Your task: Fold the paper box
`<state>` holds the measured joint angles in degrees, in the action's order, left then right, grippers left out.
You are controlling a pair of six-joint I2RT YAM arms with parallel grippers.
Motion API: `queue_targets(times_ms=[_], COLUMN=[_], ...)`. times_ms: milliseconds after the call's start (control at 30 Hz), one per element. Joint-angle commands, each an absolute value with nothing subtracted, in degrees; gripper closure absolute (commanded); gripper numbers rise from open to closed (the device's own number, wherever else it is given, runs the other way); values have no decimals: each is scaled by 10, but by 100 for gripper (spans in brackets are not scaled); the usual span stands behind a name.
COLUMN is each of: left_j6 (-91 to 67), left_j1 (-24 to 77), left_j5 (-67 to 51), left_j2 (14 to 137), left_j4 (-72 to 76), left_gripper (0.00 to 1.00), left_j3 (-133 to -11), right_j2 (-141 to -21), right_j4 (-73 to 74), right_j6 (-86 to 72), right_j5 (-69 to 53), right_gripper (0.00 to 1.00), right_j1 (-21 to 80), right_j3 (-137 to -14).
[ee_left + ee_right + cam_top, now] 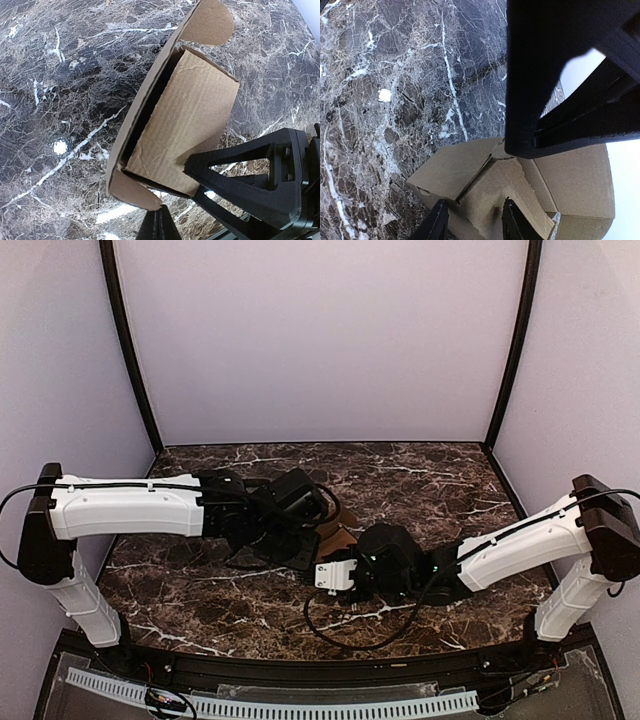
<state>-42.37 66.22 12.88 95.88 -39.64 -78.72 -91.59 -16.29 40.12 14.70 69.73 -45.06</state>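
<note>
The paper box point(187, 117) is plain brown cardboard, partly folded, with rounded flaps point(210, 22) sticking out at both ends. It lies on the dark marble table at the centre, mostly hidden under both wrists in the top view point(341, 528). My left gripper point(160, 217) is shut with its tips pressed together, just under the box's lower flap. In the right wrist view, a corner of the box point(480, 185) sits between the fingertips of my right gripper point(472, 215), which is partly open. One of its fingers point(235, 175) lies on the box's panel.
The marble table point(420, 480) is enclosed by pale walls behind and at both sides. A loose black cable point(350, 635) loops on the table in front of the right wrist. The left arm point(125, 508) and right arm point(515, 548) reach inward from the near corners.
</note>
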Motion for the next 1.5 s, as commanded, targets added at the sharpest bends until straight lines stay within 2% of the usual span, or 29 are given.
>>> queue_targets(times_ms=[0, 133, 267, 467, 700, 900, 1033, 1200, 1467], left_j6=[-408, -406, -399, -393, -386, -380, -376, -372, -352], left_j1=[659, 651, 649, 642, 639, 635, 635, 635, 635], left_j5=[120, 109, 121, 124, 127, 125, 125, 123, 86], left_j2=[947, 969, 978, 985, 989, 990, 986, 978, 959], left_j4=[-397, -393, -404, -403, -412, -410, -411, -412, -364], left_gripper=[99, 99, 99, 99, 99, 99, 99, 99, 99], left_j3=[-775, -765, -763, -764, -776, -776, -783, -793, -794], right_j2=[-899, -877, -850, -818, -785, -752, -752, -788, -866], right_j4=[-216, -182, -83, 86, 168, 195, 150, 121, 117], right_j6=[389, 391, 387, 354, 362, 343, 336, 308, 317], right_j5=[146, 145, 114, -31, -128, -209, -212, -247, -289], right_gripper=[63, 62, 59, 52, 48, 46, 40, 39, 38], right_j1=[691, 690, 681, 648, 593, 511, 458, 388, 359], right_j3=[-449, -460, -487, -542, -555, -571, -529, -521, -527])
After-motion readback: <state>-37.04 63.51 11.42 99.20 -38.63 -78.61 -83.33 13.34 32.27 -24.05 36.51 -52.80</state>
